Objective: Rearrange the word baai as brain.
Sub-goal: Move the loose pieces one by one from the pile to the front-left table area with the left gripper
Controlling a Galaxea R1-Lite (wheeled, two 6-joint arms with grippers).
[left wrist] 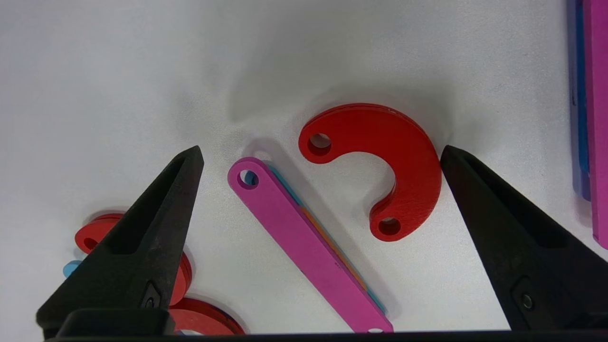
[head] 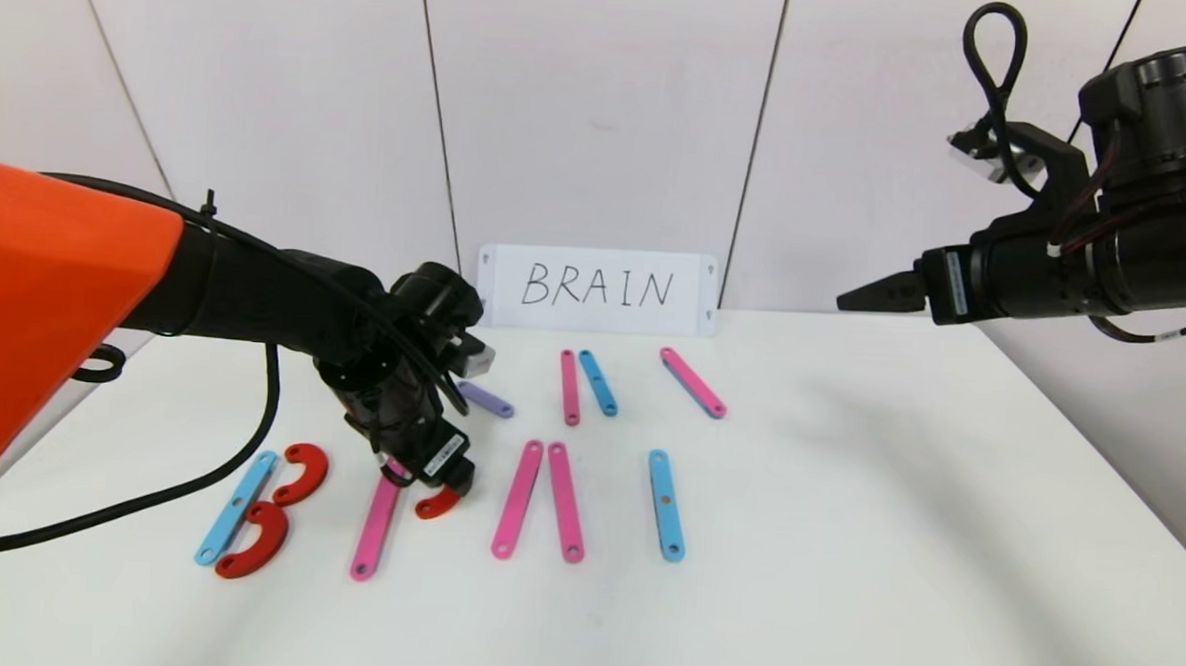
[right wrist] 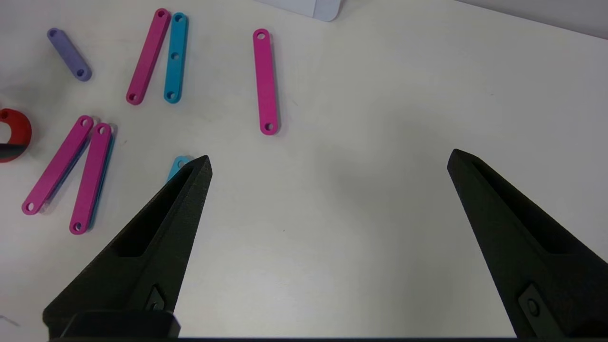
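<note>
While the left gripper (left wrist: 320,156) hangs low over the table (head: 844,544) with jaws spread and holding nothing, we see the word laid out in flat pieces. Far left is a B: blue strip (head: 235,508) with two red curves (head: 302,472). Next a pink strip (head: 375,527) with a loose red curve (left wrist: 380,161) just beside it, between the jaws. Then two pink strips (head: 541,499) meeting in a peak, and a lone blue strip (head: 666,504). Spare strips lie behind, near the white card (head: 597,289). We judge the curve light, stiff, thin and slippery on the table; pinch across its outer arc, jaws right down. Right gripper (right wrist: 327,166) is parked high at right, jaws spread, empty.
</note>
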